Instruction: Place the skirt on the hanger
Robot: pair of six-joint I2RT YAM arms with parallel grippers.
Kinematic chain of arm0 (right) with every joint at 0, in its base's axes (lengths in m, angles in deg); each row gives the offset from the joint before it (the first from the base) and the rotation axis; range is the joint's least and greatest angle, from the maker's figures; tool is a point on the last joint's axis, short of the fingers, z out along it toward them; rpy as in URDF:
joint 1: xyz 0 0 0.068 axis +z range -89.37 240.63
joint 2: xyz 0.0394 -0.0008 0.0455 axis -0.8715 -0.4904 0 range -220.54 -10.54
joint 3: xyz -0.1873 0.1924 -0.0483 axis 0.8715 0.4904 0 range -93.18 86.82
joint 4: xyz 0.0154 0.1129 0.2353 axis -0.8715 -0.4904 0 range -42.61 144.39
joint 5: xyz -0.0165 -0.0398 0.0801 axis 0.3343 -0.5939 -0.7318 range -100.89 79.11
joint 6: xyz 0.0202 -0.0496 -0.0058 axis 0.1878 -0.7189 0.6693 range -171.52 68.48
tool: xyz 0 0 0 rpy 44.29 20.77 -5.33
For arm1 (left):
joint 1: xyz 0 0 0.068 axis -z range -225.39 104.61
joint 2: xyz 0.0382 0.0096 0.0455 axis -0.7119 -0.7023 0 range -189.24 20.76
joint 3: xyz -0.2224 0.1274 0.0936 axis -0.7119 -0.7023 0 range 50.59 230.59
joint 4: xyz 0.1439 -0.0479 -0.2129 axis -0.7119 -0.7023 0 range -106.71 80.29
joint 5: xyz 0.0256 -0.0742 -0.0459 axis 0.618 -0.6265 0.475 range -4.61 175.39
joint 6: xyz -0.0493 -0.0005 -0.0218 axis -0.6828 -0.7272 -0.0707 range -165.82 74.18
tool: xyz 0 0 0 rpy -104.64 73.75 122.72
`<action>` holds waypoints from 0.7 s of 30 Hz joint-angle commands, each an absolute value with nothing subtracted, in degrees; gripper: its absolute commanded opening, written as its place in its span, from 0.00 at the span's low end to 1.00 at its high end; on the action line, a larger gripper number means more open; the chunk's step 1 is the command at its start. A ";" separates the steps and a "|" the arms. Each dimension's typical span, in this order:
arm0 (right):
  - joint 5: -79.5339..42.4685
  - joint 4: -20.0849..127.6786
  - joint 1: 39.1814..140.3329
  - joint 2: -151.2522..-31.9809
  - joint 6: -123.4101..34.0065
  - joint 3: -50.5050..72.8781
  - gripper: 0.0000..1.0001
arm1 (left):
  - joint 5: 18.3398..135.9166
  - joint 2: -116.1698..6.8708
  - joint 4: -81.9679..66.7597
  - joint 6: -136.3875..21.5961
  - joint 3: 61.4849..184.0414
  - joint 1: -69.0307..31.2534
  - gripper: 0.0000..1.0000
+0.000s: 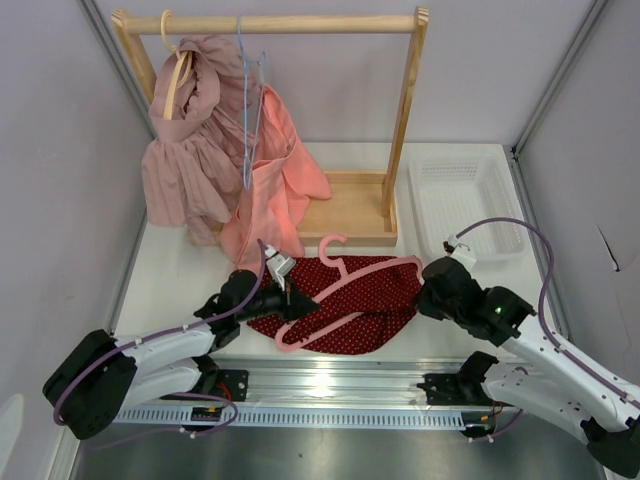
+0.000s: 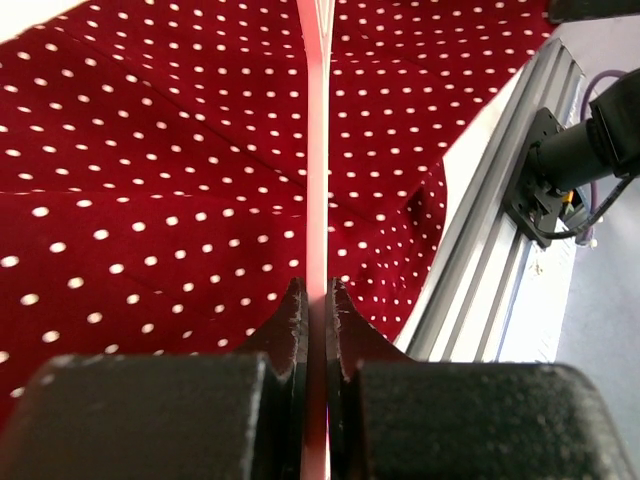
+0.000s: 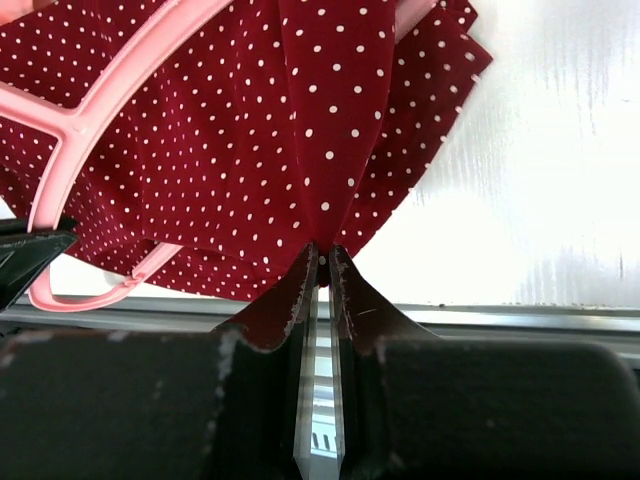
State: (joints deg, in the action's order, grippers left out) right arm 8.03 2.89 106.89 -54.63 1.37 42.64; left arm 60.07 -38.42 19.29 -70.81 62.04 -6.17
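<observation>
The dark red polka-dot skirt (image 1: 365, 300) lies on the white table near the front edge. The pink hanger (image 1: 352, 277) lies on top of it, hook pointing back. My left gripper (image 1: 290, 297) is shut on the hanger's left arm; in the left wrist view the pink bar (image 2: 318, 180) runs between the jaws over the skirt (image 2: 150, 200). My right gripper (image 1: 424, 296) is shut on the skirt's right edge; in the right wrist view a fold of skirt (image 3: 330, 150) is pinched at the tips, with the hanger (image 3: 70, 120) to the left.
A wooden rack (image 1: 405, 110) stands at the back with a mauve ruffled garment (image 1: 185, 150) on a wooden hanger and a salmon garment (image 1: 275, 185) on a blue wire hanger. A white basket (image 1: 462, 200) sits back right. A metal rail (image 1: 330, 385) runs along the front.
</observation>
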 commanded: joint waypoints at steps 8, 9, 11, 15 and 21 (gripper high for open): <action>10.47 -1.86 105.02 -52.64 0.34 38.30 0.12 | 59.28 -37.25 22.64 -68.93 63.07 -9.26 0.00; 10.12 -1.77 104.67 -52.72 0.17 38.48 0.11 | 58.76 -37.34 22.29 -68.50 63.07 -9.61 0.00; 10.11 -2.12 103.44 -52.99 -0.80 38.22 0.11 | 58.67 -37.43 21.85 -67.88 63.07 -9.62 0.00; 6.71 -1.51 99.05 -53.16 -4.22 37.16 0.13 | 58.49 -37.51 22.02 -67.09 62.37 -9.70 0.00; 3.18 0.78 98.33 -53.43 -4.41 41.72 0.16 | 60.24 -38.92 22.20 -67.00 61.93 -10.14 0.00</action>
State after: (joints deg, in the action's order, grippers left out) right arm 5.18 -0.68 98.26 -53.91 -3.38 40.23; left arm 59.26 -38.62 19.31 -69.19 62.01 -9.29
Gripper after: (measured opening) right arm 0.161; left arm 0.049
